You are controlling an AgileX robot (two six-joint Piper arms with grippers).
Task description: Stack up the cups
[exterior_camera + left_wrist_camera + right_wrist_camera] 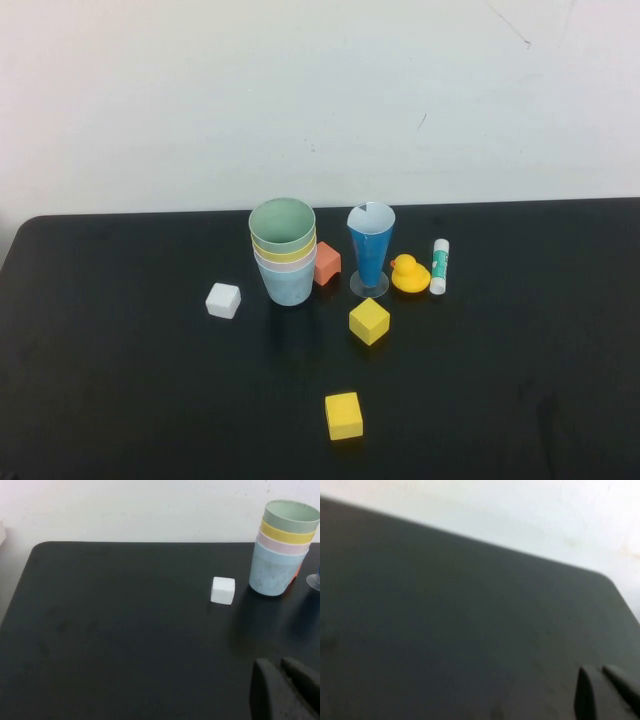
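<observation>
Closely beside the nested cups are set an orange block and white cube; green cup is seen uppermost; left gripper and right gripper are kept closed, empty, over the table

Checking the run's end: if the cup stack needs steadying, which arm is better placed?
Left, probably. Left tool, shut, faces the four-cup stack beside the white cube; right tool, shut, sees only bare table.

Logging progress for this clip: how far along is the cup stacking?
Looks done: the four tapered plastic cups sit nested in one stack, light blue at the bottom, then pink, yellow, green on top. Nothing in hand: the left end effector and right end effector are shut, empty and away from it. Nothing visibly left.
</observation>
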